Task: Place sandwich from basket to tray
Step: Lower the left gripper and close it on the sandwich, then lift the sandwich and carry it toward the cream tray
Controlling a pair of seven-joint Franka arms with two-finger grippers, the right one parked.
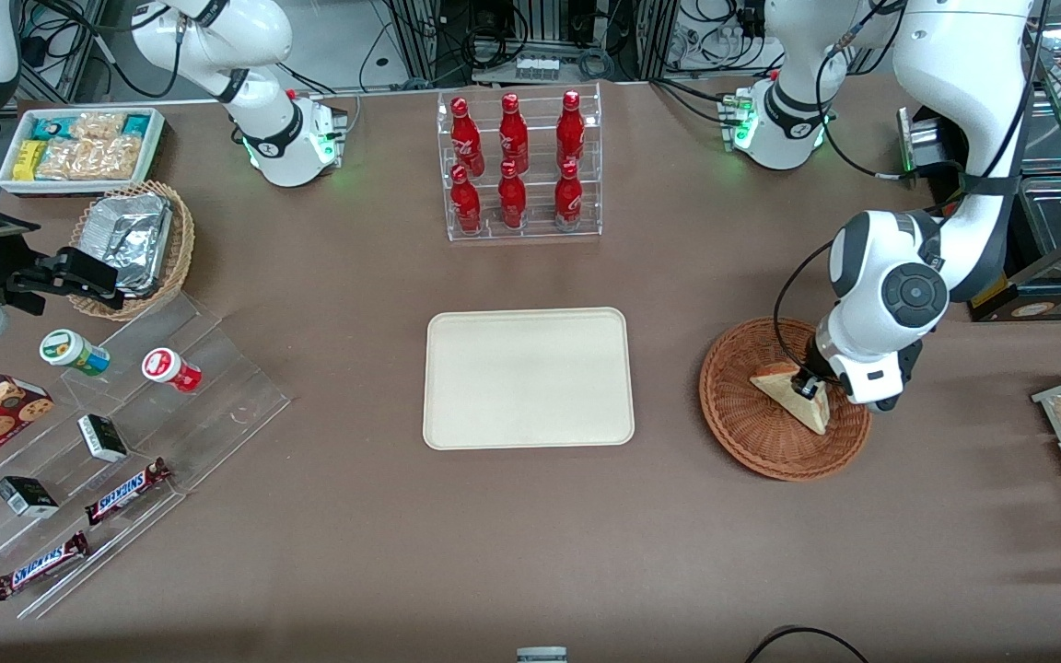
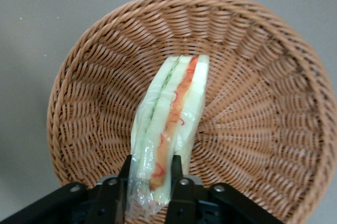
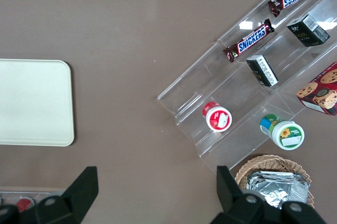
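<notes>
Front view: the left gripper is down in the round wicker basket, on the sandwich, at the working arm's end of the table. The cream tray lies bare mid-table (nothing delivered yet).

Left wrist view: the fingers pinch the wrapped sandwich at one end; lifting and carrying remain.

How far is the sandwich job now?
Done: the hand has reached the sandwich and its fingers press both sides. In hand: the grasp, with the sandwich inside the basket. Left: lifting it and placing it on the tray, which holds nothing.
</notes>
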